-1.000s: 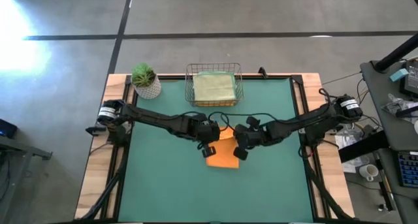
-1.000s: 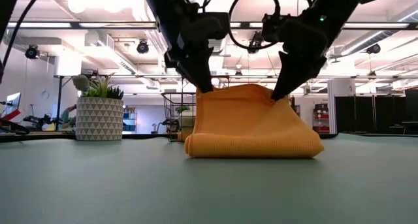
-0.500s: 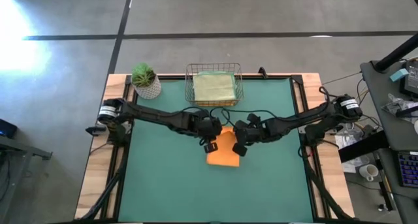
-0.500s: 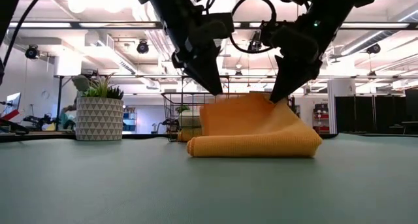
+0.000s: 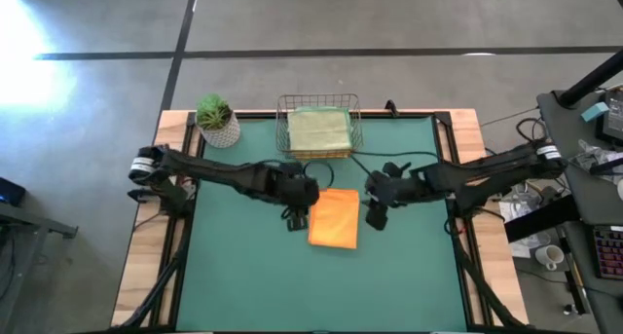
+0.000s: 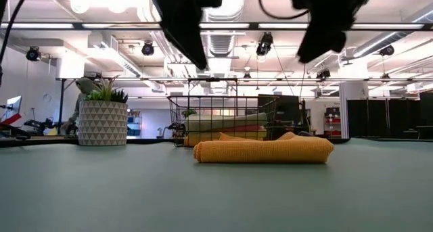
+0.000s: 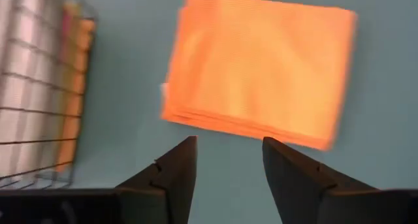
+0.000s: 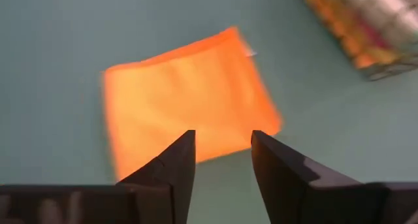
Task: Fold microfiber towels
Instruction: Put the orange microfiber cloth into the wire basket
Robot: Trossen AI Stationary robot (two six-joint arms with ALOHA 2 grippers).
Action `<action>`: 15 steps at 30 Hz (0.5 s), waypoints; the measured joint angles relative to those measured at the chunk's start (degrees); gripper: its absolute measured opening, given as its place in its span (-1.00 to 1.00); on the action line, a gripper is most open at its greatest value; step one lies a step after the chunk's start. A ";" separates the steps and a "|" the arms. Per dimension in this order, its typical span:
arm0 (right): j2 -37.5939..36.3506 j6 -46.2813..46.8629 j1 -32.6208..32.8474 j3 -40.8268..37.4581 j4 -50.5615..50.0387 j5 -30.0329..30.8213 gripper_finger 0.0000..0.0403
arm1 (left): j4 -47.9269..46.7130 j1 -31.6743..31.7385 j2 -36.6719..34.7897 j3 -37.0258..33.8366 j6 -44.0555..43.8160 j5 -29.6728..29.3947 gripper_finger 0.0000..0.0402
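Only low: orange towel (image 6: 263,151) apparently layered.

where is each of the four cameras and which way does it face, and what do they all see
High view: above the table, looking straight down; both arms show, left pincer and right pincer flanking the orange towel.
Low view: at table height, looking level across at the folded towel, basket and plant; dark arm parts hang from the top.
Left wrist view: on the left arm, facing the towel past its open fingers.
Right wrist view: on the right arm, facing the towel past its open fingers.
Shared: the orange towel.
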 joint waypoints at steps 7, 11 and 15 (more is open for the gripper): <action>-3.88 4.08 9.57 -5.01 2.32 -1.15 -0.36 | 5.55 -9.22 0.94 -2.45 0.02 -0.15 -0.21; -2.49 4.25 14.18 -8.25 9.37 -1.36 -0.36 | 12.89 -12.78 2.08 -6.20 -0.07 -0.26 -0.21; 0.64 3.00 16.86 -9.45 14.08 -1.36 -0.29 | 18.52 -14.73 3.48 -8.57 -0.04 -0.74 -0.21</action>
